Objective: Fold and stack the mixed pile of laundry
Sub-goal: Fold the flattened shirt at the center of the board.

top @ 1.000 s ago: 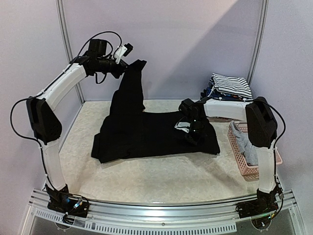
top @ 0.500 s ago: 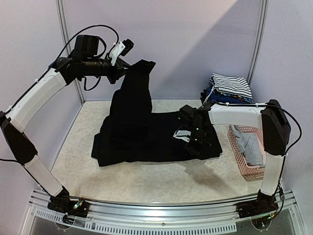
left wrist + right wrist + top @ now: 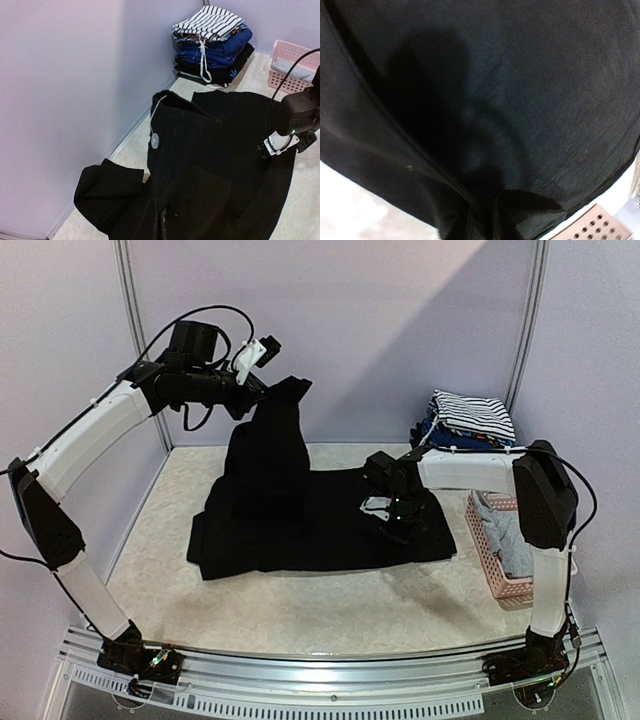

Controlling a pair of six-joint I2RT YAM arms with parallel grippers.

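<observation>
Above the left half of the worktop (image 3: 300,615), raised high: left fingers (image 3: 260,393), pinched tight on a fold of the black garment (image 3: 290,525). Hoisted from that grip into a tall, narrow peak; the rest spread flat and wide across the middle of the worktop. In the left wrist view, a small white dot (image 3: 155,141) on the hanging part, just under its top edge, and one short sleeve splayed toward the wall (image 3: 60,100) at lower left.

Further right, down on the flat right part of the same garment: right fingers (image 3: 396,530), tips against the cloth. From the right wrist view, mostly dark fabric, creased toward the bottom middle. Impossible to tell whether slightly parted or nipping a fold.

Behind that, in the far right corner: a folded stack (image 3: 220,47), with the black-and-white striped garment (image 3: 212,22) on top, blue and dark pieces beneath, and a white drawstring (image 3: 201,60) hanging down the front.

At the right edge, just beside the black garment's hem: pink basket (image 3: 486,558) with a grey garment (image 3: 505,535) lying inside.
</observation>
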